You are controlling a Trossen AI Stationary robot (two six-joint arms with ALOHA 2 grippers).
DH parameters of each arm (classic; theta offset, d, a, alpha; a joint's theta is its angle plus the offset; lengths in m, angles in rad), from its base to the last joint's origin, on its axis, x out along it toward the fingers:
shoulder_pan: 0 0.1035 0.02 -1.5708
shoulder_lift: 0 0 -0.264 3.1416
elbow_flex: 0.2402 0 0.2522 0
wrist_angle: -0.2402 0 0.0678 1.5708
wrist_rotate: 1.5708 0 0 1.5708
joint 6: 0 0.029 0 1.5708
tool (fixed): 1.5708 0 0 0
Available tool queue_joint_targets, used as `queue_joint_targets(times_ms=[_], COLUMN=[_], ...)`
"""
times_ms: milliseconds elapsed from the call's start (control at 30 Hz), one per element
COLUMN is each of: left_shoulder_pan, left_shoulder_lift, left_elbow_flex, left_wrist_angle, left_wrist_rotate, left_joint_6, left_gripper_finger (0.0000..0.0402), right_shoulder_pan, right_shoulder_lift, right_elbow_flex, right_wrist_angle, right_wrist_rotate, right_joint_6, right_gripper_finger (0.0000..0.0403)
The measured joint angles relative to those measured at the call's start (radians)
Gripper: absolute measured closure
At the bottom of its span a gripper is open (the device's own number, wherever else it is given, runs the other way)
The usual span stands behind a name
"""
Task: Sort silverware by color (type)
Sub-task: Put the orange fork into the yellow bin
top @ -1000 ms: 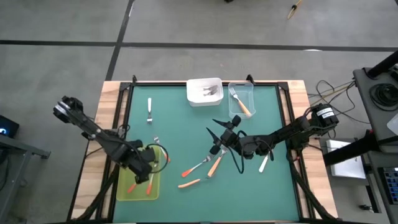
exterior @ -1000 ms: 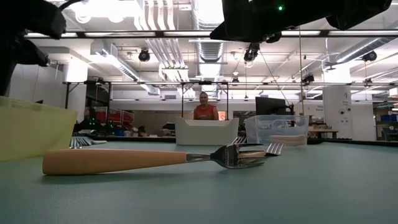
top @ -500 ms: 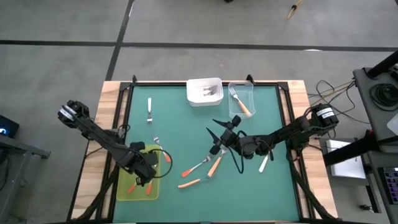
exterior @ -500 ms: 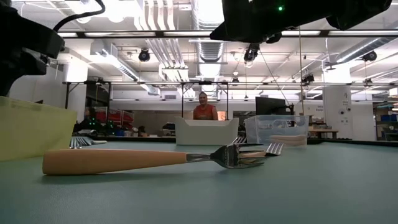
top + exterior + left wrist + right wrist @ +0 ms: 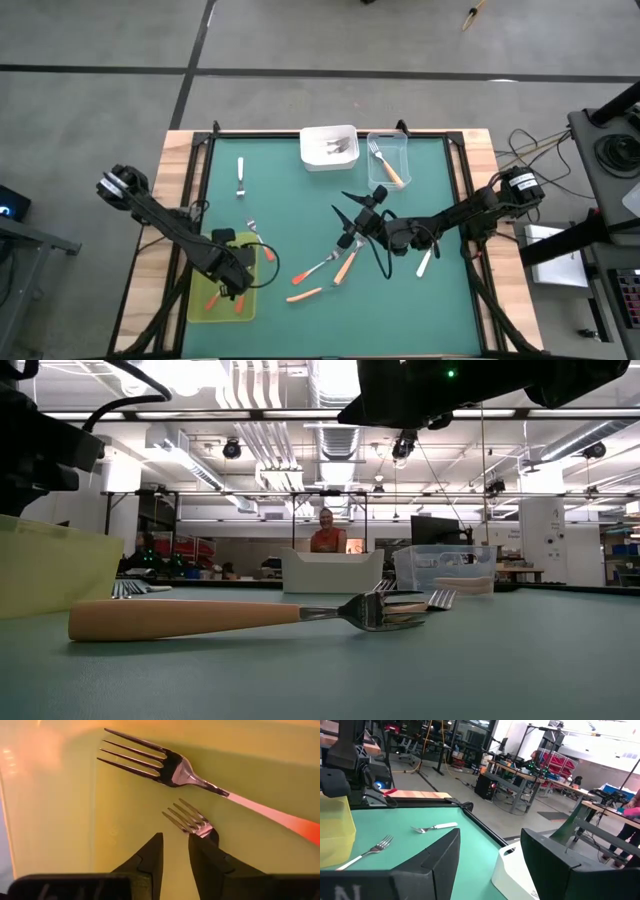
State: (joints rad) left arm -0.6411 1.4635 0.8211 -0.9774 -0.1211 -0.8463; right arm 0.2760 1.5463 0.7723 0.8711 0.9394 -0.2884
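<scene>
Overhead and table-level views, sharing the green table [image 5: 300,230]; two wrist close-ups.

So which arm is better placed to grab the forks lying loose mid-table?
Probably the right: its open hand is held level, well above the loose forks, while the left hand is over the yellow-green tray.
</scene>
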Motion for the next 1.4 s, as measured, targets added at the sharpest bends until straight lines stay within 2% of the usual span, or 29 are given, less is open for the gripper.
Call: queue_joint_targets(times_ms=[233,367,600,800,1233,1400], left_shoulder_pan=[0.000,0.000,0.000,-0.006,-0.005,-0.005], left_shoulder_lift=[-0.034,-0.043,-0.054,-0.049,0.011,0.022], left_elbow_flex=[-0.033,-0.068,-0.050,-0.043,-0.065,-0.066], left_wrist_angle=[-0.005,0.013,0.074,0.217,0.161,0.086], left_wrist_rotate=[0.009,0.013,0.106,0.089,0.040,0.035], left_joint_6=[0.020,0.030,0.017,-0.002,-0.119,-0.186], left_gripper_finger=[0.0396,0.0399,0.0401,0.0401,0.0402,0.0402], right_shoulder_pan=[0.000,0.000,-0.002,-0.002,-0.003,-0.003], right_shoulder_lift=[0.000,0.000,0.000,0.000,0.000,0.000], right_elbow_flex=[0.000,0.000,0.000,0.000,0.000,0.000], right_wrist_angle=[0.000,0.000,0.000,0.000,0.001,0.001], right_wrist_rotate=[0.000,0.000,0.000,0.000,-0.004,-0.005], right_joint_6=[0.001,0.005,0.016,0.017,0.019,0.026], right_gripper_finger=[0.0202,0.0202,0.0202,0.0202,0.0202,0.0202])
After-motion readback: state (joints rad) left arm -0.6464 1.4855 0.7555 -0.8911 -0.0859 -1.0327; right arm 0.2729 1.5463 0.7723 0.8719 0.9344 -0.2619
